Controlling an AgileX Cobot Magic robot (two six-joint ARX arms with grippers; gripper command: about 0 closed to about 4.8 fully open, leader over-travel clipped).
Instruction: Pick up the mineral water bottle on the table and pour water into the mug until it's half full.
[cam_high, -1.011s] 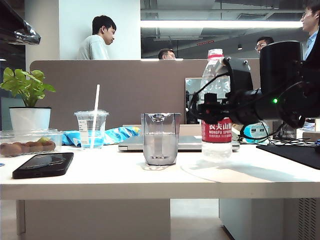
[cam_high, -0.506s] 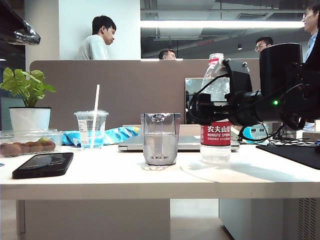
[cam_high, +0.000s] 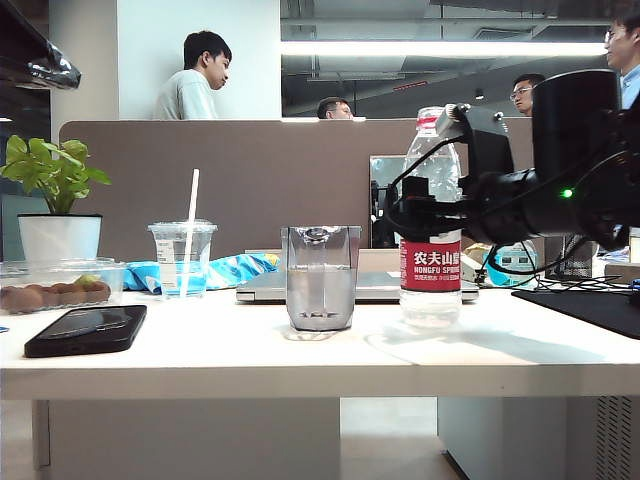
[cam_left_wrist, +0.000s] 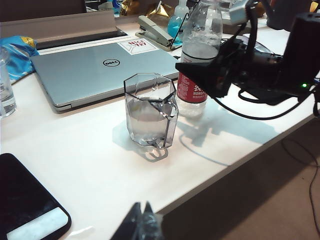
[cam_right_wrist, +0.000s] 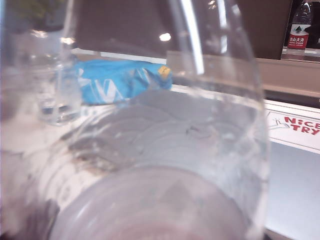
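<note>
Bottle (cam_high: 430, 225) stands upright between wide-open right end effector (cam_high: 398, 215) jaws; left end effector (cam_left_wrist: 141, 223) state unclear.

One mineral water bottle (cam_high: 431, 225); one mug (cam_high: 320, 277); one plastic cup (cam_high: 181, 258) with one straw (cam_high: 190, 225); one laptop (cam_left_wrist: 97, 67); one phone (cam_high: 87, 329); one potted plant (cam_high: 56, 200); one stapler (cam_left_wrist: 156, 31); one counter (cam_high: 300, 365); four people (cam_high: 197, 77) at twelve o'clock.
</note>
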